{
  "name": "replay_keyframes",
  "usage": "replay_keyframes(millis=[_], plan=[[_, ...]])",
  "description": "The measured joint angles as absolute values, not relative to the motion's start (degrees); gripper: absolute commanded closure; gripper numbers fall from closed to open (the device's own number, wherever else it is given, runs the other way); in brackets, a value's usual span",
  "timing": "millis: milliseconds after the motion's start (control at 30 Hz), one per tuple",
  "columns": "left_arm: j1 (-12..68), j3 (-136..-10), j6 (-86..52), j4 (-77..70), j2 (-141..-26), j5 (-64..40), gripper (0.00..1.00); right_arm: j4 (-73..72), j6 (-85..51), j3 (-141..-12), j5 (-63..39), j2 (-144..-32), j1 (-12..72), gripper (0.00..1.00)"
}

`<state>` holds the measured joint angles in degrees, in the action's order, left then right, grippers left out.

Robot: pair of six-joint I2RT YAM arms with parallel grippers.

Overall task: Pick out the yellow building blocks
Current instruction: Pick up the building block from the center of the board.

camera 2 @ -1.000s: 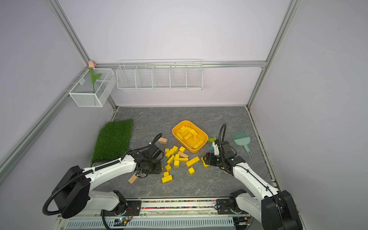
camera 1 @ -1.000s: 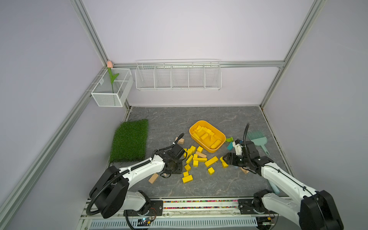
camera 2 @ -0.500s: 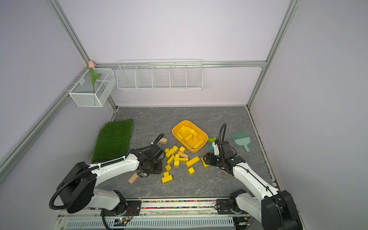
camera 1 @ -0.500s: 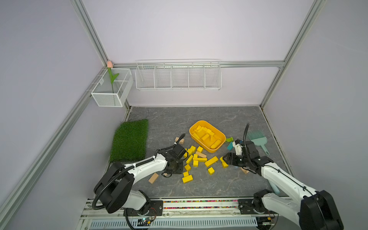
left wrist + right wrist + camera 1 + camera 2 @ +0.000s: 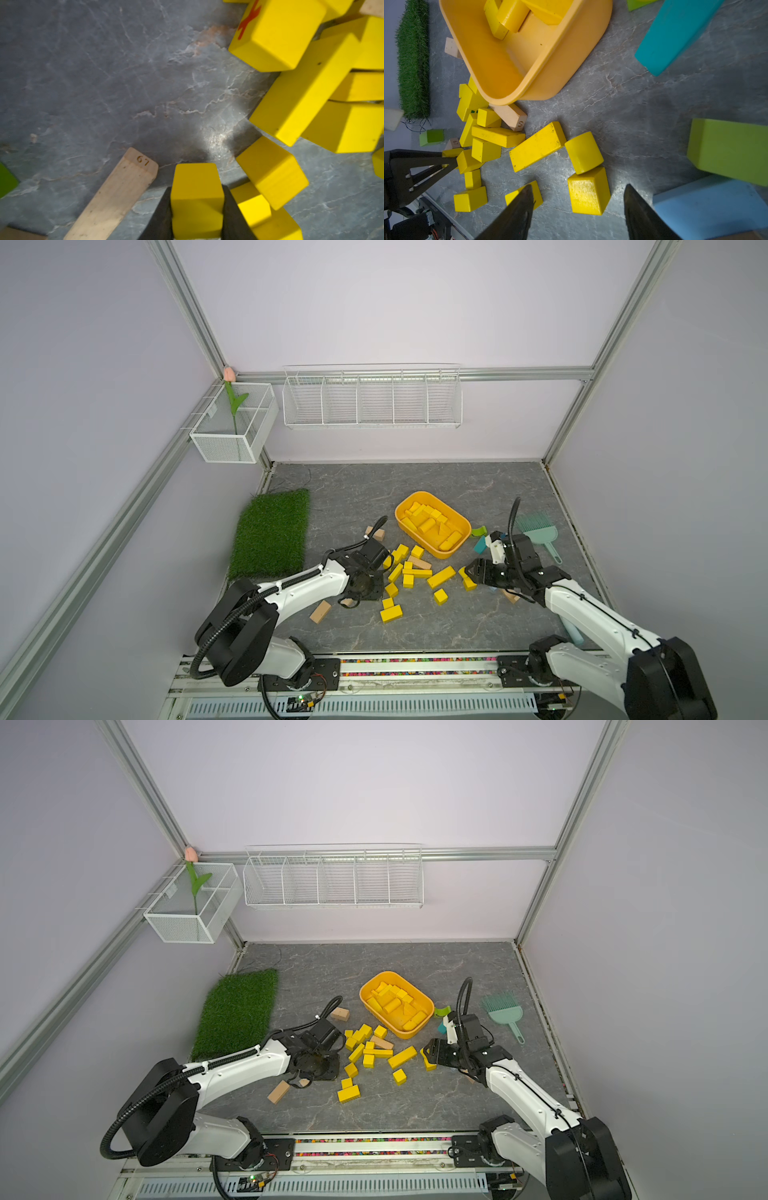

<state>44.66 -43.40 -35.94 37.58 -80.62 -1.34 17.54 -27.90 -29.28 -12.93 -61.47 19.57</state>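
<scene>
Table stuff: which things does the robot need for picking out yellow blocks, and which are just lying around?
Needed:
- yellow blocks
- tub, which already has some inside

Just lying around:
- tan blocks
- green block
- teal block
- pale blue block
- brush
- grass mat
- tulip

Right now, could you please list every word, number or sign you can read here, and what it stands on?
"67": end of the tan wooden bar.
"69": end of the tan block beside the yellow tub.
Red mark on a yellow block: cut off, unreadable.
Dark marks on the long yellow bar: too small to read.
</scene>
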Motion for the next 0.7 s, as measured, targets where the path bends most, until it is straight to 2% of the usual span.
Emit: replay_keyframes(millis=[400, 700], plan=[[44.6, -47.6, -35.6, 39.1, -77.6, -0.9, 0.74, 17.5, -27.9, -29.3, -13.0, -61.5, 19.6, 0.3], [44.7, -57.8, -33.8, 39.6, -81.4, -0.9, 0.74, 17.5, -27.9, -29.3, -13.1, -61.5, 19.6, 0.3]])
